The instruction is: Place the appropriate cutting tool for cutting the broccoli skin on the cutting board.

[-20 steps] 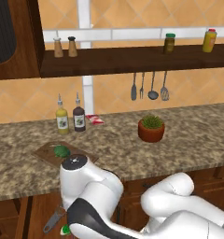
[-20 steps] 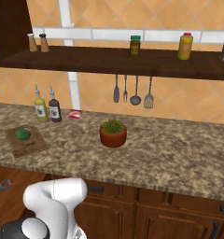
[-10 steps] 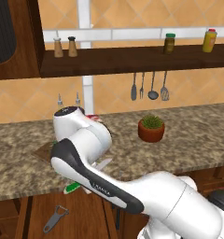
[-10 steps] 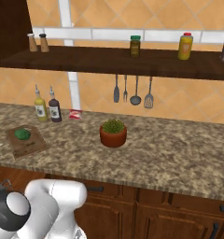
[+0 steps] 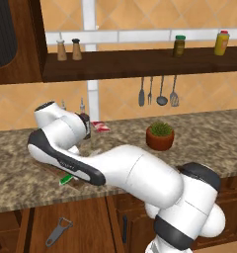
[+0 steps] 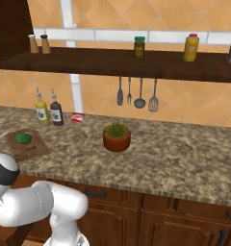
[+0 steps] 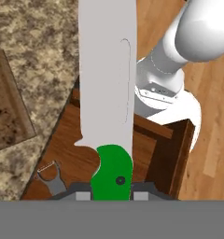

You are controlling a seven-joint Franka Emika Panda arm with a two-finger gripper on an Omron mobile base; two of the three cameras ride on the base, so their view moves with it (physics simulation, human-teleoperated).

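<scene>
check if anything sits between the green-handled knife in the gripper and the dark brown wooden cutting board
Nothing visible does. The gripper is shut on the green-handled knife, which hangs past the counter's edge. In the hand view only bare speckled counter separates its blade from the dark brown wooden cutting board. The small dark green broccoli occupies part of the board.

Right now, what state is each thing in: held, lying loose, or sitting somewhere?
knife: held by its green handle in the shut claw, blade pointing away.
peeler: lying loose in the open drawer.
broccoli: sitting on the cutting board.
cutting board: flat on the counter, no knife on it yet.
</scene>
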